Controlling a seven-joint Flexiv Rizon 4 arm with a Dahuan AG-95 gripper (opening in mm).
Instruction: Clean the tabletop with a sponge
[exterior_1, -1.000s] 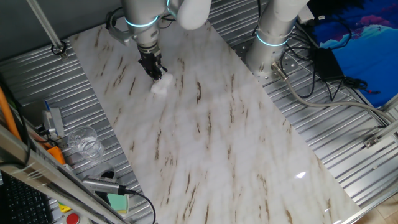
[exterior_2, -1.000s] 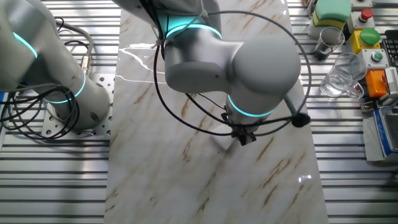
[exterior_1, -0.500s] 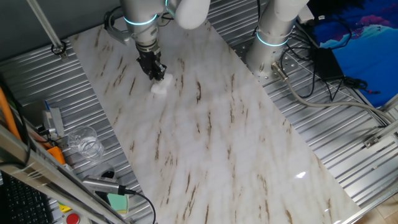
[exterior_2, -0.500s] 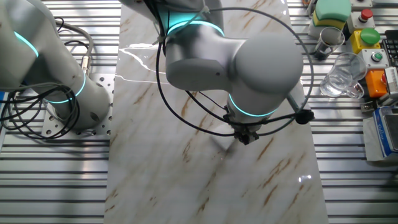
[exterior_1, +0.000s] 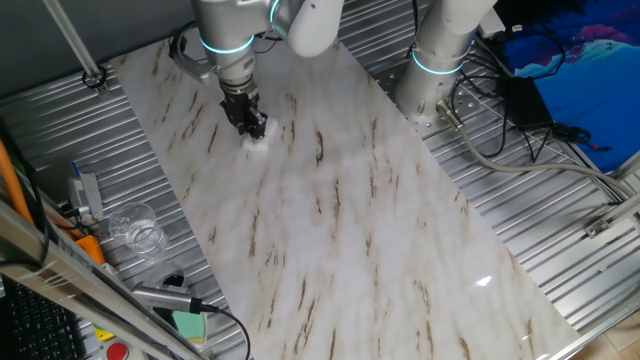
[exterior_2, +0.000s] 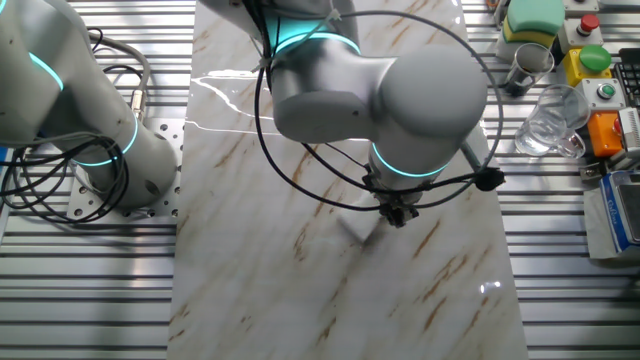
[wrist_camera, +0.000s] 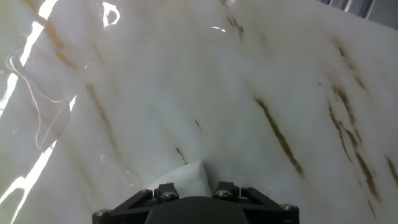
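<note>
In the upper left, my gripper (exterior_1: 250, 124) was clenched on the sponge (exterior_1: 258, 137), which pressed against the tabletop (exterior_1: 340, 230) just below my fingers.

Sponge (wrist_camera: 186, 177) mostly hidden under gripper (wrist_camera: 194, 208); fingertips cut off by hand view's edge.

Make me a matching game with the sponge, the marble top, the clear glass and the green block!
Things:
1. sponge
2. tabletop
3. clear glass
4. green block

Clues:
A. on the ribbed metal, see-through
B. pinched in the gripper fingers, white
C. bottom corner, by a red button
D. glossy, with brown streaks

Pairs: 1-B, 2-D, 3-A, 4-C
</note>
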